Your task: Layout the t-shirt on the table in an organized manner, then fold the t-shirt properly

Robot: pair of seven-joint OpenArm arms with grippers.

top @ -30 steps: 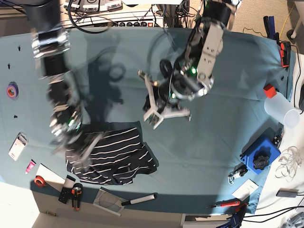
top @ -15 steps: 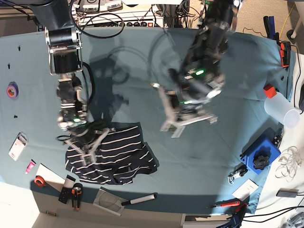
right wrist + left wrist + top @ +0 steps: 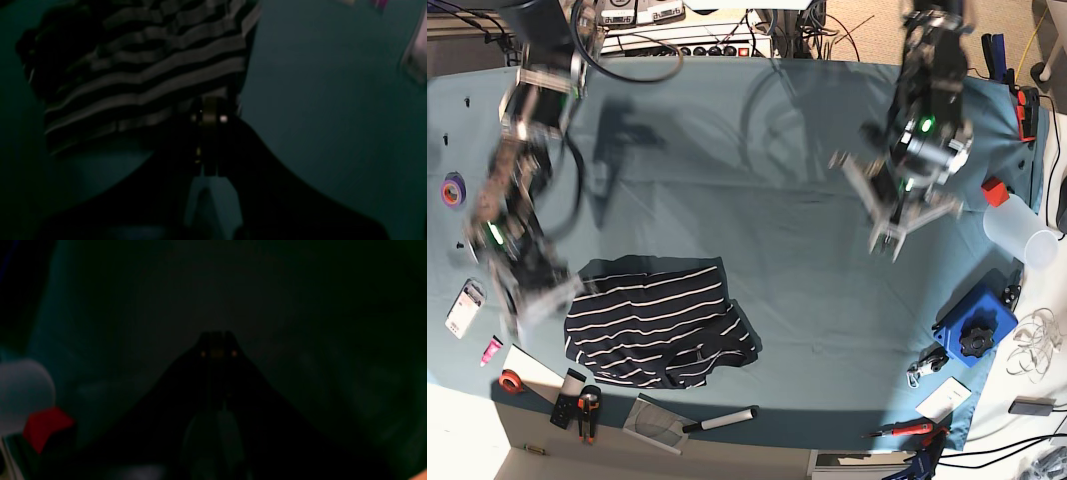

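Observation:
The t-shirt [image 3: 662, 325] lies bunched in a compact dark, white-striped heap near the front left of the teal table [image 3: 757, 140]. My right gripper [image 3: 515, 312], blurred by motion, hangs just left of the heap, shut and holding nothing. In the right wrist view its closed fingertips [image 3: 209, 115] sit at the edge of the striped t-shirt [image 3: 150, 66], above teal cloth. My left gripper [image 3: 889, 243] is far off at the right side of the table, shut and empty. The left wrist view is very dark; the closed left gripper [image 3: 217, 340] shows over bare table [image 3: 300, 323].
A clear bottle [image 3: 1017, 232] and red block [image 3: 995, 191] stand at the right edge, also seen as the red block [image 3: 46, 426] in the left wrist view. A blue box [image 3: 975, 330], purple tape [image 3: 453, 189], red tape [image 3: 512, 381], pliers [image 3: 587, 410] and a scraper [image 3: 677, 420] line the edges.
The right arm has swung left off the t-shirt to its left side. The left arm has moved from the table's middle toward the right. The shirt stays put.

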